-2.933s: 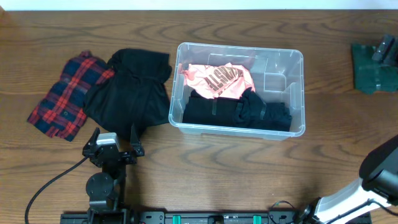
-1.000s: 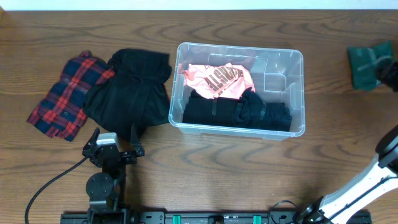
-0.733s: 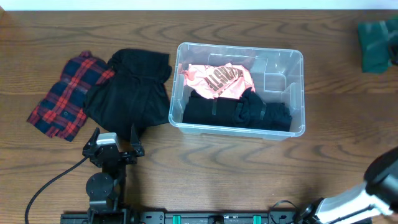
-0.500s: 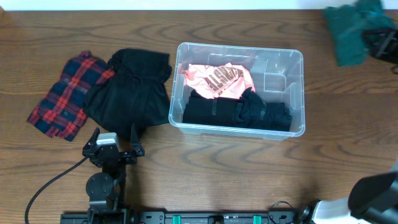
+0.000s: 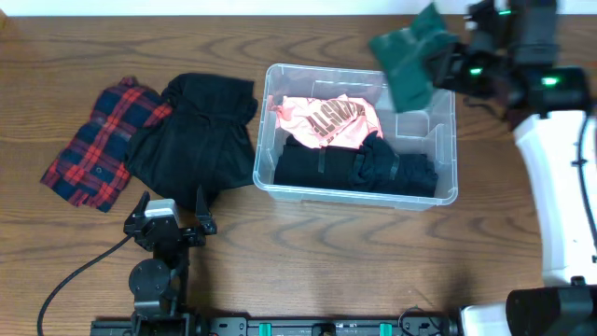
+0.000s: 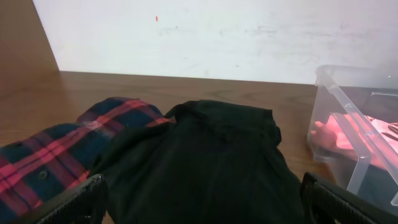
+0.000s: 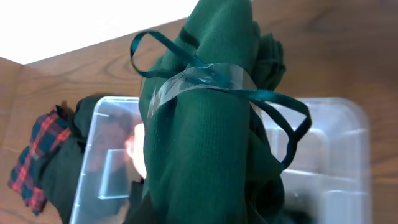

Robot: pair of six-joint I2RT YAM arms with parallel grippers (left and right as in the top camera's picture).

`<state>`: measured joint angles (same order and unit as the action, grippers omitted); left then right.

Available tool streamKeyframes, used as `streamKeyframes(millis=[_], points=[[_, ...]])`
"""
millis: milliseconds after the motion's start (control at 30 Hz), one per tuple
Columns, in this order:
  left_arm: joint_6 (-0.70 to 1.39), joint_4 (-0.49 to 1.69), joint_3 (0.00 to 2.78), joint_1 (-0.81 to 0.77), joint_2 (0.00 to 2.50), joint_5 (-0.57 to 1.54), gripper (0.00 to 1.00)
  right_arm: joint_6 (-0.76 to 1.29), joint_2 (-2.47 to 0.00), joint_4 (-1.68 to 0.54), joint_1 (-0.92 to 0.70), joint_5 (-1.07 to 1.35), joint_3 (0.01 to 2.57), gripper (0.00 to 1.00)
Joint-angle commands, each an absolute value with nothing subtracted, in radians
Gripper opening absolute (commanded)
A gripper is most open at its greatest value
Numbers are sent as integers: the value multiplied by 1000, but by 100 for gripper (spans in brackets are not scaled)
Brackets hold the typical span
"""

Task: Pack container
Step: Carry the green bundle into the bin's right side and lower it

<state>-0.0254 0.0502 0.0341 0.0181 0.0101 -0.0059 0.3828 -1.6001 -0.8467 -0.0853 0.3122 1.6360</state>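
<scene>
Plainly, the container (image 5: 357, 194) is sitting on the tabletop (image 5: 326, 266) directly under the right tool (image 5: 454, 65) and off to the right of the left tool (image 5: 171, 224). In the left wrist view only one corner of the container (image 6: 348, 118) is showing, the rest being cut off at the picture's edge. A pink garment (image 5: 326, 119) is lying inside along the wall farther from the left tool, its dark print too small to read. Black clothing (image 5: 354, 168) is filling the nearer side, and its folds are merging so that separate pieces cannot be counted.

The right tool is clenching a rolled green bundle (image 5: 409, 61), which is hanging in the air over the container's far corner. In the right wrist view the green bundle (image 7: 205, 143) is filling the middle of the picture and hiding the tool's own fingers. A clear band (image 7: 205, 78) is wrapping it, with a thin green cord (image 7: 283, 109) looping out. Much of the container (image 7: 339, 149) is lying hidden behind it.

The left tool (image 6: 205, 205) is standing wide open and grasping nothing, with only its fingertips (image 6: 74, 202) showing. Just ahead of it a black garment (image 6: 211, 162) is lying in a heap, overlapping a red plaid shirt (image 6: 56, 155) to its left.
</scene>
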Motion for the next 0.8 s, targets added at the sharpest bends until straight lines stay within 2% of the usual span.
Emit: streamKeyframes(millis=[0,233,767], points=[[-21,70,4,23,4,-11,98,575,-1603,-810,-159,176,1587,1],[-21,70,4,23,4,-10,98,786,-1603,-723,-250,38,1443,1],[-21,70,4,23,4,-10,98,770,-1603,-684,-263,-183,1299,1]])
